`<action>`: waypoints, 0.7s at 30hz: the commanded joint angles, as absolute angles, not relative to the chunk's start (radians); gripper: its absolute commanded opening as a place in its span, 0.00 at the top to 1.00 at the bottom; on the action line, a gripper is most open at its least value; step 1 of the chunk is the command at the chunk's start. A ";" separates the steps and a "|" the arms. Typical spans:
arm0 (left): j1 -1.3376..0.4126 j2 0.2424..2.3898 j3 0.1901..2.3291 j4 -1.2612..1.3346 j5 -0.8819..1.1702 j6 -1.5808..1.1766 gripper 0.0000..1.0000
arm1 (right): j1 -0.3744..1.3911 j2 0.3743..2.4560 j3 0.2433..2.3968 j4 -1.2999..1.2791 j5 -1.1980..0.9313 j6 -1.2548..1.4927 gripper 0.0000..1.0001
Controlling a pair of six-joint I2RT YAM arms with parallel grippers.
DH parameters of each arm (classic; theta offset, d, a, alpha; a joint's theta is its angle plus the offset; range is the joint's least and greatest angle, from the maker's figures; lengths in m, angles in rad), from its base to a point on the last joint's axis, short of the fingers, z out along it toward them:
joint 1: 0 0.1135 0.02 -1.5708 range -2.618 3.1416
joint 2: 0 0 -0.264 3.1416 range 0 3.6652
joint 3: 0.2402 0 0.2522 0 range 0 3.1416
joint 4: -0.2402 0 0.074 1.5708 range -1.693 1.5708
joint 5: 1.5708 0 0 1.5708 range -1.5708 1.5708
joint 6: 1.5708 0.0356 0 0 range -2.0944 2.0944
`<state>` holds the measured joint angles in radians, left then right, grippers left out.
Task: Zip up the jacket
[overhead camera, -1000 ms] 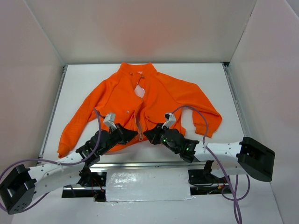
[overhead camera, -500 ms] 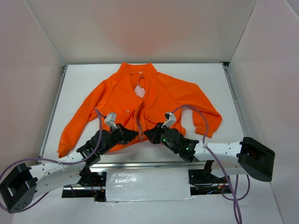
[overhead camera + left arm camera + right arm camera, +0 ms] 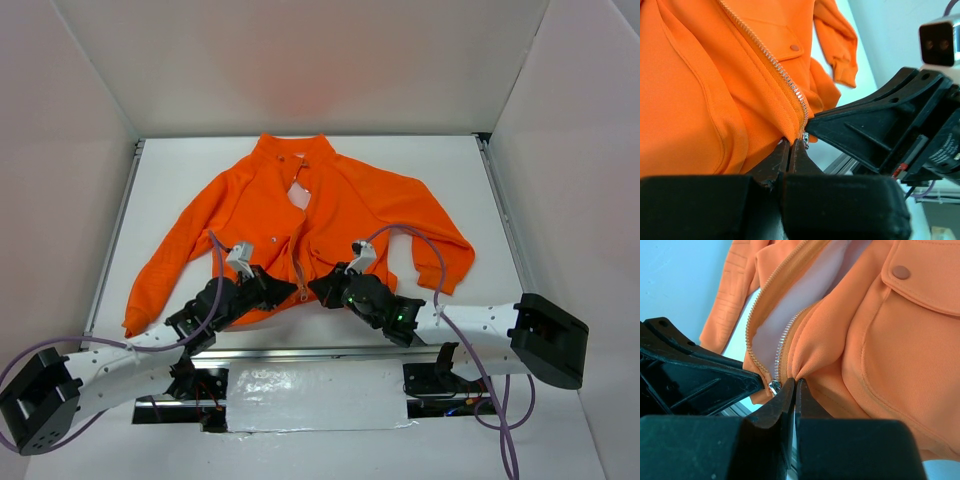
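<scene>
Bright even light, near foreground blurred

Jacket (image 3: 340, 205) lies flat, front up, on the white table (image 3: 470, 170), collar (image 3: 293, 150) at the far side, hem toward the arm bases. Zipper (image 3: 296, 262) is open up top, with a white label (image 3: 299, 194) showing below the collar. Left gripper (image 3: 288, 290) and right gripper (image 3: 316, 287) meet at the hem, one on each side of the zipper's bottom end, tips nearly touching. Both grippers' jaws are closed on the fabric. Sleeves are spread out to both sides.
</scene>
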<state>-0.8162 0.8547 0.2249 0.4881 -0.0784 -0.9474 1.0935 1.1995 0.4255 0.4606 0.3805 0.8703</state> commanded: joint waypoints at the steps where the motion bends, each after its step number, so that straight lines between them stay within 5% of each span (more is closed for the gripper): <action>1: -0.824 0.884 0.271 0.523 -0.009 -0.885 1.00 | 1.100 1.189 0.472 0.482 0.397 0.865 1.00; 21: -0.825 0.943 0.336 0.436 0.176 -0.669 1.00 | 1.098 1.192 0.497 0.434 0.365 0.795 1.00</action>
